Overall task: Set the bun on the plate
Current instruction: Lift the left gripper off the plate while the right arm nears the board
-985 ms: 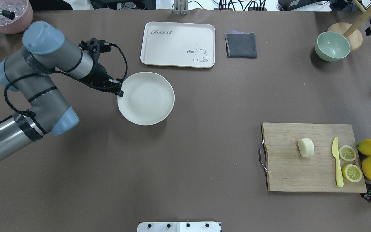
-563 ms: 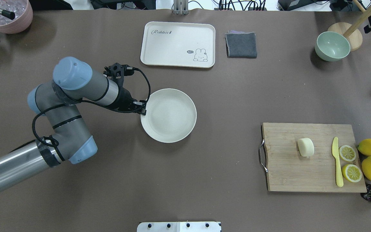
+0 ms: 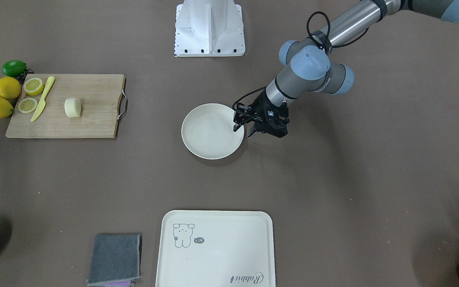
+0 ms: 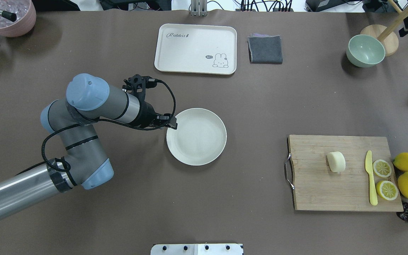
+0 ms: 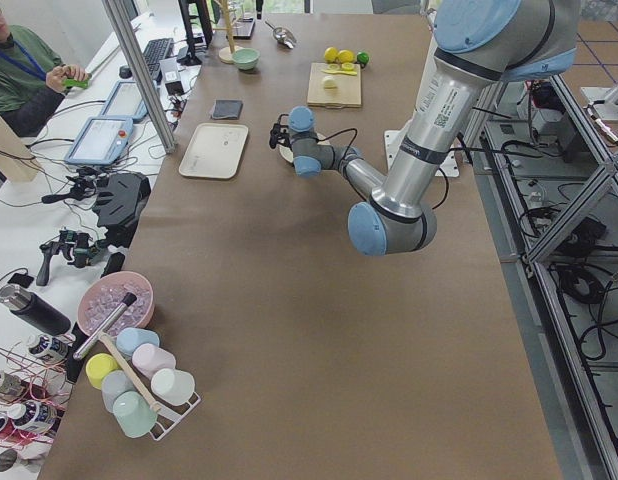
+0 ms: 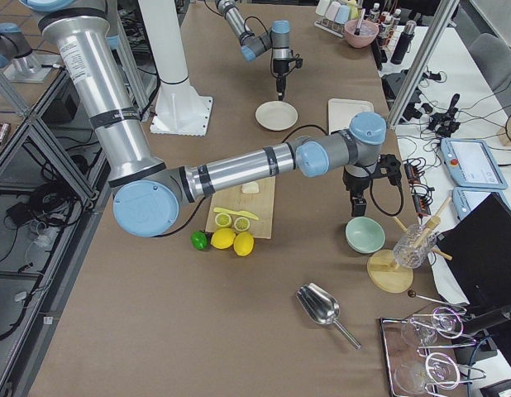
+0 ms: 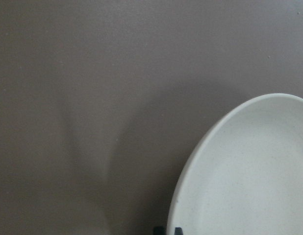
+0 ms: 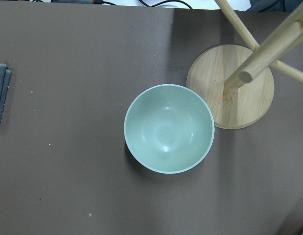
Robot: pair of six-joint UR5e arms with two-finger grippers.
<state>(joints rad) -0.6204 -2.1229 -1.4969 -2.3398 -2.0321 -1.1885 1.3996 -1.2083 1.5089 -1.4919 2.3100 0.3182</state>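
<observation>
Positioning the plate (image 4: 197,138) with left claw (image 4: 173,124) now opening at its rim; next, letting go and fetching bun (image 4: 336,162) from cutting board (image 4: 313,184), right.

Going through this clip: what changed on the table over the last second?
The left gripper, now opening at the rim of the plate, has dragged it away from the tray, rightward in the overhead view and nearer the robot, toward the cutting board. Nothing was newly grasped. The bun lies unmoved on the board, and the tray is unchanged.
</observation>
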